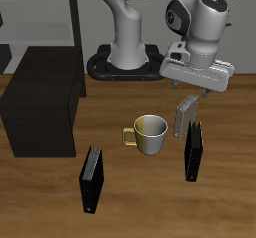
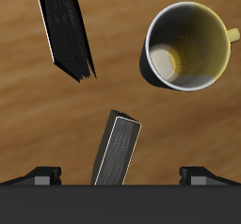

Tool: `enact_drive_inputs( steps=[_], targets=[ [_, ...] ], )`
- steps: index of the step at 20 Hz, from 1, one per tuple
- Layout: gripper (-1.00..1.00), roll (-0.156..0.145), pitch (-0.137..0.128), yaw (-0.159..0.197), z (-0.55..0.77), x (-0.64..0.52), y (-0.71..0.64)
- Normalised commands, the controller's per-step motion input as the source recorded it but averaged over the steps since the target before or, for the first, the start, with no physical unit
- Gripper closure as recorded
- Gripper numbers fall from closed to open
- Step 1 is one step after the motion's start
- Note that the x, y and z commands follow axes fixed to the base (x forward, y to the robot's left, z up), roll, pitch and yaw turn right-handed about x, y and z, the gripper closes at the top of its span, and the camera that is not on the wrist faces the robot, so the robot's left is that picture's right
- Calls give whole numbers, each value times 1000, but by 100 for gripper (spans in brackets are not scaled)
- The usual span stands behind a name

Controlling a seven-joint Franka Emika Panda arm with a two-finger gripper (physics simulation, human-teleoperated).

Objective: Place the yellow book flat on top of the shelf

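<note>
The yellow book (image 1: 186, 115) stands upright on the table between the mug and a black book, its tan cover and grey page edges showing. In the wrist view the yellow book (image 2: 118, 149) is seen from above, between my two fingers. My gripper (image 1: 199, 93) hangs just above it, open and empty, and the wrist view shows the gripper (image 2: 120, 176) with its fingertips (image 2: 43, 174) wide apart and clear of the book. The shelf (image 1: 45, 104), a low black cabinet with a flat top, sits across the table, far from the gripper.
A yellow-lined mug (image 1: 150, 132) stands beside the yellow book and also shows in the wrist view (image 2: 188, 45). One black book (image 1: 193, 150) stands just in front of the yellow one, another (image 1: 92, 179) nearer the front edge. A tall grey rack (image 1: 40, 12) stands behind the shelf.
</note>
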Motion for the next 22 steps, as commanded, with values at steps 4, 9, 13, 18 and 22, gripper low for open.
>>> enact_drive_inputs(
  steps=[4, 9, 13, 18, 22],
  targets=[
    [-100, -6, 3, 4, -351, -89, 3],
    [-100, -25, 39, -26, -312, 23, -94],
    [-100, 27, 57, -39, -300, 27, -19],
    [100, 8, 32, -16, -144, -7, 59],
    [100, 19, 4, 3, 47, -26, 115]
  ],
)
